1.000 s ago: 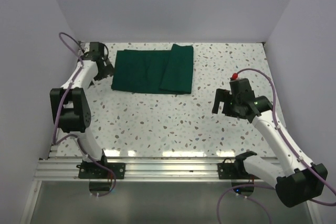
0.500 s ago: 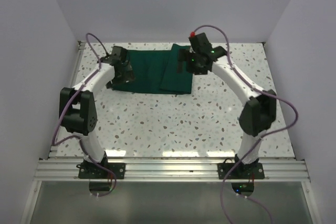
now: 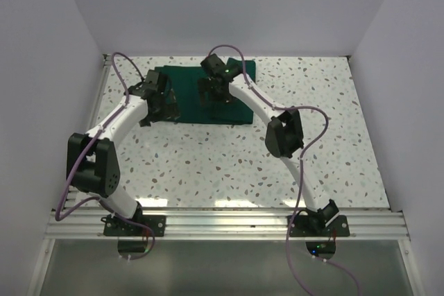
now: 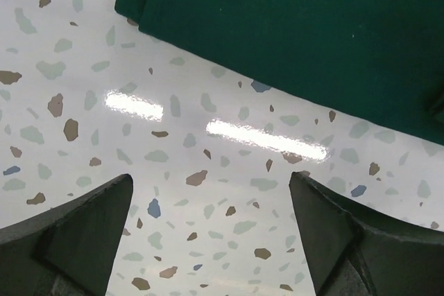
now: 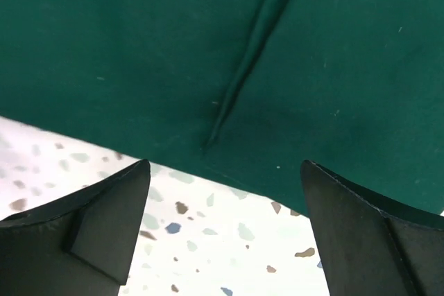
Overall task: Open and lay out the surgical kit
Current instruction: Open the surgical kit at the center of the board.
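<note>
Kit: the surgical kit (image 3: 189, 98) is lying folded shut at the tabletop's (image 3: 229, 157) far side.
End effectors: the left end effector (image 4: 210, 177) and right end effector (image 5: 225, 164) are hovering at its near edge, fingers apart, gripping nothing.
Remaining: you are facing the whole unfolding and laying out.

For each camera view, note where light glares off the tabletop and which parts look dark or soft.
Top external: a pale glare band along the near edge of the table. Left wrist: two bright streaks on the table beside the green cloth; the left gripper is dark and slightly soft. Right wrist: no glare; the cloth's crease is crisp, the right gripper dark.
</note>
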You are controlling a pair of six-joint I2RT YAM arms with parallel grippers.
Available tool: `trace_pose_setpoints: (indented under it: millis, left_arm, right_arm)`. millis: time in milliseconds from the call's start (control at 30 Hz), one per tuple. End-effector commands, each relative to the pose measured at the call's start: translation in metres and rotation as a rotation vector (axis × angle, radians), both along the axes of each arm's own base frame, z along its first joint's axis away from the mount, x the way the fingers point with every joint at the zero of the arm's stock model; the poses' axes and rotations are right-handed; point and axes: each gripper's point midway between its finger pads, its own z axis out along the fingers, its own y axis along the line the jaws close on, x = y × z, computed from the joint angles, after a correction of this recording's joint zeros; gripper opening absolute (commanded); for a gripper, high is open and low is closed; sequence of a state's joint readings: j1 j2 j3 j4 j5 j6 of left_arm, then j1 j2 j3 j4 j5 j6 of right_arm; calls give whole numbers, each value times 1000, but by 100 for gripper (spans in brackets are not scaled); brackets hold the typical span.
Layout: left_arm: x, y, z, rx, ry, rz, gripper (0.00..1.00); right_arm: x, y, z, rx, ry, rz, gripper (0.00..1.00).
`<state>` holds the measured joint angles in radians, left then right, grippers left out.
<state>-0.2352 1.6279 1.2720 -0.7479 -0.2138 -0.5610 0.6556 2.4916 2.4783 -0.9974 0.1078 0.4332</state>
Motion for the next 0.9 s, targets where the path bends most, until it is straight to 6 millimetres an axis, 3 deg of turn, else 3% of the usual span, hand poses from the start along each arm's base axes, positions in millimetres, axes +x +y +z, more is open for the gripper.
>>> trace_pose_setpoints:
  millis: [0,33,133,267,367,533,667,700,800,867]
  left_arm:
    - [-5,0,1,-11,-6,-25,100]
    - [-6,-1,-1,-16,-1,-27,100]
    - [-8,-4,-8,-29,10,-34,100]
    - [-11,-6,-15,-42,18,-44,100]
    - [-14,-5,-20,-36,28,-50,100]
    - [-17,-4,-26,-35,35,-57,100]
    - [-21,-4,-27,-33,43,-60,100]
    - [-21,-4,-26,-33,41,-60,100]
    - [-23,-3,-22,-33,29,-61,100]
    - [-23,-2,-20,-32,27,-59,100]
  right_arm:
    - [-10,-11,-16,-121,10,-17,92]
    - [-12,-14,-31,-162,26,-17,92]
    - [-18,-19,-51,-240,38,-13,89]
    - [-23,-17,-64,-276,47,-2,87]
    - [-30,-17,-69,-304,52,0,79]
    - [-37,-26,-76,-337,72,-24,44]
    - [-38,-30,-70,-351,64,-29,16]
    - [-37,-29,-62,-344,52,-32,4]
    - [-33,-31,-43,-333,16,-40,0]
    - [-28,-34,-18,-314,-28,-56,0]
